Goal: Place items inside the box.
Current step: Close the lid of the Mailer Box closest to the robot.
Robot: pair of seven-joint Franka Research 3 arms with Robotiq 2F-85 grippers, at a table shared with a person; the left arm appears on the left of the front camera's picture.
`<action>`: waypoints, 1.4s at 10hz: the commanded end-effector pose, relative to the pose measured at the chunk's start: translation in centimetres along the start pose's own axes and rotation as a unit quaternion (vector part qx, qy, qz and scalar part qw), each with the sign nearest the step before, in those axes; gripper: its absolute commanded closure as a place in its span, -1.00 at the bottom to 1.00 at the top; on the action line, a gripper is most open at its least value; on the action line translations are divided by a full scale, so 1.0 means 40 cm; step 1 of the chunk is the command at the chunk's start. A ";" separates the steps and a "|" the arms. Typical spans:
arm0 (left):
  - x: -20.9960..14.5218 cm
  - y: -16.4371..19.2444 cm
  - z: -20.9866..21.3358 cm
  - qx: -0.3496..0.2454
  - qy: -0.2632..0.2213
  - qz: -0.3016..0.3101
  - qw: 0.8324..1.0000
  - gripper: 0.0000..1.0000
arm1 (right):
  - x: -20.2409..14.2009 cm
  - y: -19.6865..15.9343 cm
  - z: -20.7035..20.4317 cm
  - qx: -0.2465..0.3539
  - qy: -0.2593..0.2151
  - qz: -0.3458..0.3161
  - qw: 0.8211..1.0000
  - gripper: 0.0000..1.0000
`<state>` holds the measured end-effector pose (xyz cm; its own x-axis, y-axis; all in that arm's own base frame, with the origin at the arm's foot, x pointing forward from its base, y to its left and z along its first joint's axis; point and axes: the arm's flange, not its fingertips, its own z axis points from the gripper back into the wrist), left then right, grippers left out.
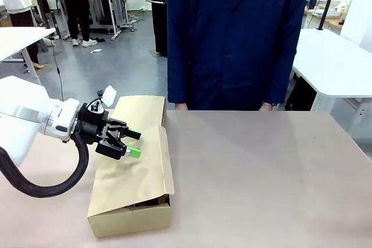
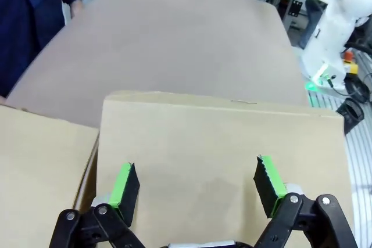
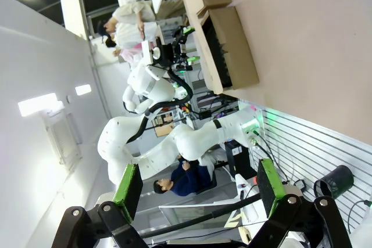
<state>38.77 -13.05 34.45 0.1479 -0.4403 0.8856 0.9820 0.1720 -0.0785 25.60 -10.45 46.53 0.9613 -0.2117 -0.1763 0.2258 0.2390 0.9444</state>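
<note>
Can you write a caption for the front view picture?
Left gripper hovers open over the cardboard box's flap.

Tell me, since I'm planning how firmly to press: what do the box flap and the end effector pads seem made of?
The box flap looks like plain brown corrugated cardboard: matte, with a creased fold. The left end effector has open jaws; its green pads look like ridged rubber or soft plastic, though that is uncertain.

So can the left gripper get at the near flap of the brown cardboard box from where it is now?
Probably yes. The left gripper hovers open just above the near flap of the brown cardboard box, with nothing between them. The person's hands rest at the table's far edge, clear of it.
</note>
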 end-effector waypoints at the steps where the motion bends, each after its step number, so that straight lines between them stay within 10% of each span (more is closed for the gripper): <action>1: -0.046 -0.059 -0.025 0.020 -0.032 -0.075 0.996 -1.00 | 0.004 0.006 0.001 0.008 0.000 0.013 1.000 -0.99; 10: -0.066 -0.085 -0.017 -0.021 -0.012 -0.089 0.996 -1.00 | 0.004 0.006 0.001 0.008 0.000 0.013 1.000 -0.99; 14: 0.001 -0.006 0.213 -0.039 -0.050 0.145 0.988 -1.00 | 0.004 0.006 0.001 0.008 0.000 0.013 1.000 -0.99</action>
<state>38.83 -7.91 36.30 0.2768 -0.3187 0.9066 0.9590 0.1515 -0.2395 25.60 -10.44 46.53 0.9614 -0.2112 -0.1765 0.2259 0.2392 0.9443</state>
